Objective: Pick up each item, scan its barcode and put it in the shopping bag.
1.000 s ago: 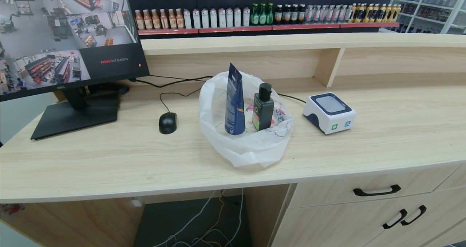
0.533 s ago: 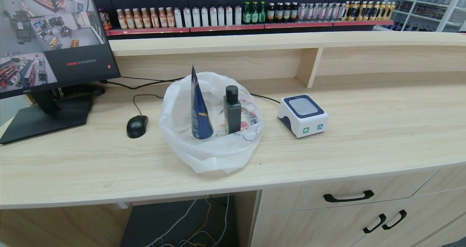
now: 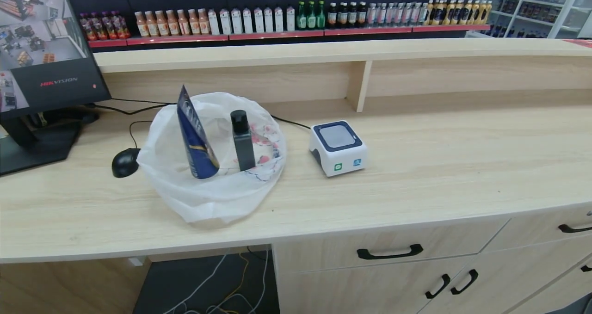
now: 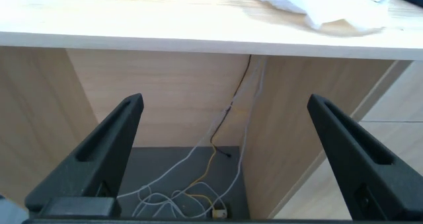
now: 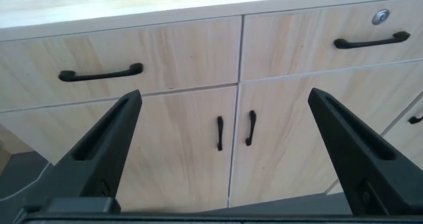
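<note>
Bright, even light from above floods the pale table (image 3: pixel 439 166); shadows are soft and short, faint beside the scanner (image 3: pixel 337 147) and the mouse (image 3: pixel 125 162). The table's near edge bows toward the head view's borders. Under it the recess (image 4: pixel 198 112) is dimmer.

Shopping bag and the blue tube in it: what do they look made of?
Shopping bag: thin plastic film, it seems; translucent white, crumpled, slumped rim. Blue tube: probably soft glossy plastic; flat crimped top end, faint sheen.
</note>
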Tool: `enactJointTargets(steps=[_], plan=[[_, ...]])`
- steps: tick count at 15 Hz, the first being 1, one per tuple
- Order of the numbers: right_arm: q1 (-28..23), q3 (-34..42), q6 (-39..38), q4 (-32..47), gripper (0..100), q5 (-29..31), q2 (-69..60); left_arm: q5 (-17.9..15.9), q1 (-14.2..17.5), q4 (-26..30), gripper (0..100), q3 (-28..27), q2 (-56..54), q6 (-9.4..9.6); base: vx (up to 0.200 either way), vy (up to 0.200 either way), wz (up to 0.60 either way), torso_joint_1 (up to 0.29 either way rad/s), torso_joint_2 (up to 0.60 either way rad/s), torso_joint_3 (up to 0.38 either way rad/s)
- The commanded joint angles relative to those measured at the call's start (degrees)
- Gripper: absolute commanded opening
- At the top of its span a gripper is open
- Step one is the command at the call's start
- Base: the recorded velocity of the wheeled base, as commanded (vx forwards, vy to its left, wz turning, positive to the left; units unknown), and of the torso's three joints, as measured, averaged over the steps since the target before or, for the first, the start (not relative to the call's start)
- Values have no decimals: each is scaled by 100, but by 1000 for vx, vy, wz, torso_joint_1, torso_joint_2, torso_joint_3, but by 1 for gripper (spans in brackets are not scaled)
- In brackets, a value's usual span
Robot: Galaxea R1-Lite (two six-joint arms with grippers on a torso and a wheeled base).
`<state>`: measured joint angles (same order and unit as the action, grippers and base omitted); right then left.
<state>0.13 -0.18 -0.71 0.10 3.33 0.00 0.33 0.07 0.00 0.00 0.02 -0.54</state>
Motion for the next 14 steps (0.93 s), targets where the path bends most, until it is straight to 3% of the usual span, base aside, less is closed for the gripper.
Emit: enactJointTargets(steps=[1, 5, 14], plan=[[4, 1, 0, -1, 100, 1, 9, 2, 1, 0, 100, 0, -2, -8, 0, -200, 0, 2, -2, 2], [4, 1, 0, -1, 100, 1, 9, 2, 1, 0, 100, 0, -2, 1, 0, -200, 0, 0, 4, -2], [4, 1, -8, -1, 100, 1, 9, 2, 1, 0, 100, 0, -2, 1, 0, 0, 0, 0, 0, 0]])
